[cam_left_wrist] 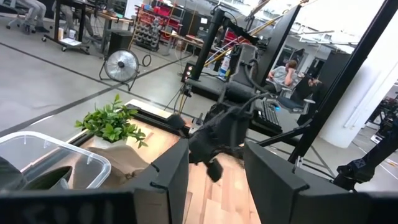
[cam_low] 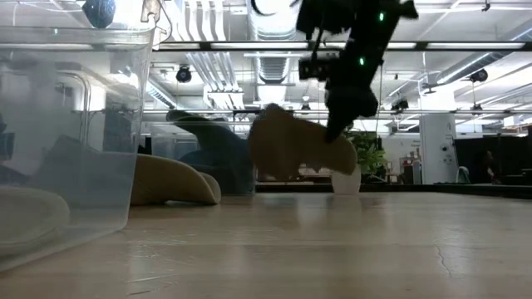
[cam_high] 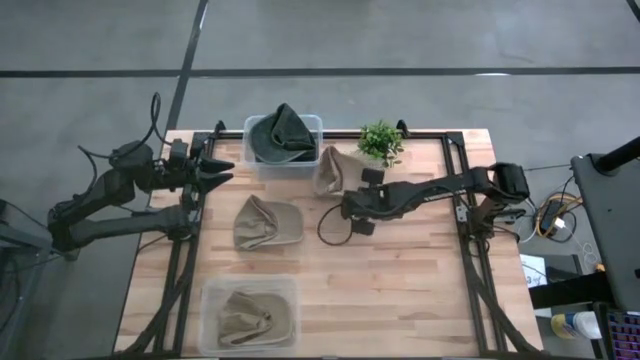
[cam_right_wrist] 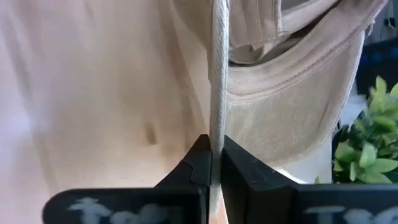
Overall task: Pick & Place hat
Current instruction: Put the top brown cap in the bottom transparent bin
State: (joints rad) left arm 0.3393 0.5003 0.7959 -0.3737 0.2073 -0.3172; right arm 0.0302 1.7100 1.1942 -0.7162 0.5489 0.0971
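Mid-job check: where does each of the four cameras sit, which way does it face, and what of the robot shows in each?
High view: above the table, looking straight down; both arms, left tool open, right tool.
Low view: table-top height, facing the room; right arm lifting the tan hat.
Left wrist view: on the left arm, looking across the table; its own fingers, the right arm beyond.
Right wrist view: on the right arm; its tool shut on the hat.
Shared: the small plant shows in every view.

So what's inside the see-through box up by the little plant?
A dark green hat lies crumpled inside the clear box beside the plant. It fills most of the box, so whatever might lie beneath it is hidden. The other clear box, at the near edge, holds a tan hat.
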